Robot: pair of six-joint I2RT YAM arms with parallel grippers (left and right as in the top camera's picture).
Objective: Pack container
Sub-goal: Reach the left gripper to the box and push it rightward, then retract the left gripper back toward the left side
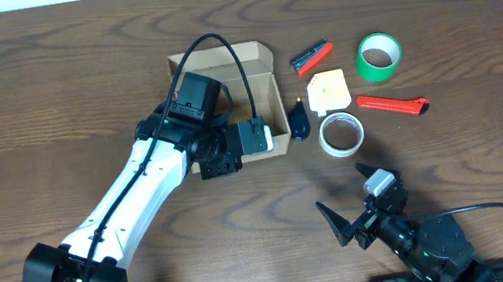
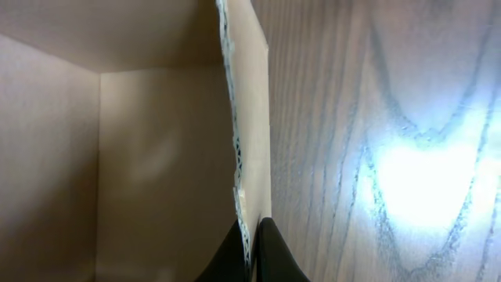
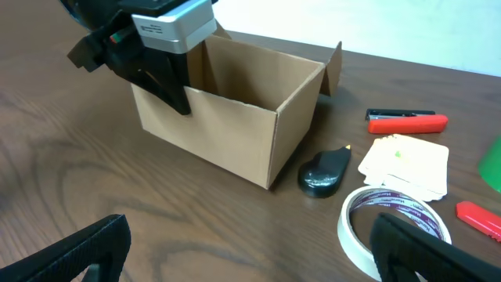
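The container (image 1: 237, 60) is an open tan cardboard box at mid-table, its lid flap folded back on the far side. Its inside looks empty in the left wrist view (image 2: 156, 164). My left gripper (image 1: 219, 163) is at the box's near wall and is shut on that wall's top edge, one finger inside and one outside (image 2: 252, 244). The right wrist view shows the box (image 3: 235, 129) with the left gripper (image 3: 166, 84) on its wall. My right gripper (image 1: 355, 204) is open and empty, raised over the table in front of the box (image 3: 246, 258).
To the right of the box lie a black oval object (image 1: 299, 121), a white tape roll (image 1: 341, 134), a pale note pad (image 1: 329, 91), a red-and-black tool (image 1: 312, 55), a green tape roll (image 1: 379, 56) and a red cutter (image 1: 392, 103).
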